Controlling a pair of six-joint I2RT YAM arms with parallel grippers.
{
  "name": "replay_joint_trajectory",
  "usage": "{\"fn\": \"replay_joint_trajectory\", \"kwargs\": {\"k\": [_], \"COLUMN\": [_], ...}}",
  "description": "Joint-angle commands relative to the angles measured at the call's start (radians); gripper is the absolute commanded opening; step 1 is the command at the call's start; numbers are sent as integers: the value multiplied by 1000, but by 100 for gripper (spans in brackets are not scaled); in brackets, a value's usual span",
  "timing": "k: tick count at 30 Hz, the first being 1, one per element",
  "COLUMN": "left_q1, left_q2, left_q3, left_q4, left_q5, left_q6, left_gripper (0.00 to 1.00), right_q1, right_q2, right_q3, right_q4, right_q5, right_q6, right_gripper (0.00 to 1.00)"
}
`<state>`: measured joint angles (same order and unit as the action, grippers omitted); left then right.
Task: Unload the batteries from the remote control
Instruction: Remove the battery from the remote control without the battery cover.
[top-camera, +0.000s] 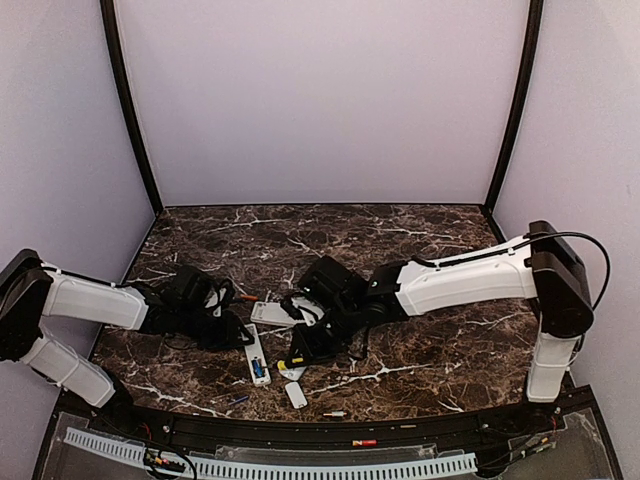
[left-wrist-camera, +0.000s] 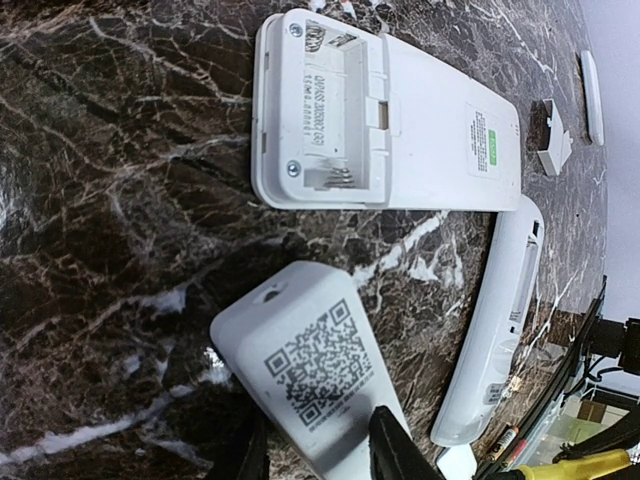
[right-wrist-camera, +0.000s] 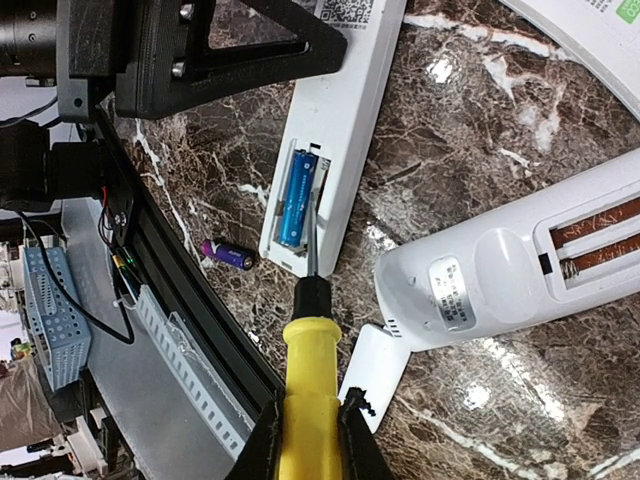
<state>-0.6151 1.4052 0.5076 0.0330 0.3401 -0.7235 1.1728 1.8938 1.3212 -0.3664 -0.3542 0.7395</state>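
step: we were prying the battery (right-wrist-camera: 298, 195) from the remote (right-wrist-camera: 350, 100) | right gripper (right-wrist-camera: 308, 445) clamped the screwdriver (right-wrist-camera: 310, 350), left gripper (left-wrist-camera: 322, 452) held the remote | next: lever gently, we reckoned

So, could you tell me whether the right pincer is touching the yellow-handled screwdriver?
Touching. The right wrist view shows the right pincer shut on the yellow-handled screwdriver, a finger pressed against each side of its handle.
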Motion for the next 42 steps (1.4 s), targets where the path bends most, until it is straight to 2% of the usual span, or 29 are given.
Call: {"fn": "replay_joint_trajectory", "kwargs": {"k": [1, 15, 24, 32, 42], "left_q1": [-3, -3, -3, -3, -3], "left_q2": [14, 16, 12, 8, -6], "left_q3": [-36, -33, -33, -34, -17], "left_q4": [-38, -39, -41, -36, -47], "left_q5": [-7, 1, 0, -2, -13], "left_q6": [-5, -12, -11, -11, -4], "left_gripper": [33, 33, 33, 33, 35], "right_q1": [-18, -30, -30, -30, -30], "right_q2": [14, 15, 33, 3, 16], "right_q3": [-54, -77, -47, -7, 21], "right_q4": [117, 222, 182, 86, 82], "right_q5": [-77, -181, -132, 32, 44], "right_q6": [32, 48, 39, 12, -3], "right_gripper": [0, 0, 0, 0, 0]}}
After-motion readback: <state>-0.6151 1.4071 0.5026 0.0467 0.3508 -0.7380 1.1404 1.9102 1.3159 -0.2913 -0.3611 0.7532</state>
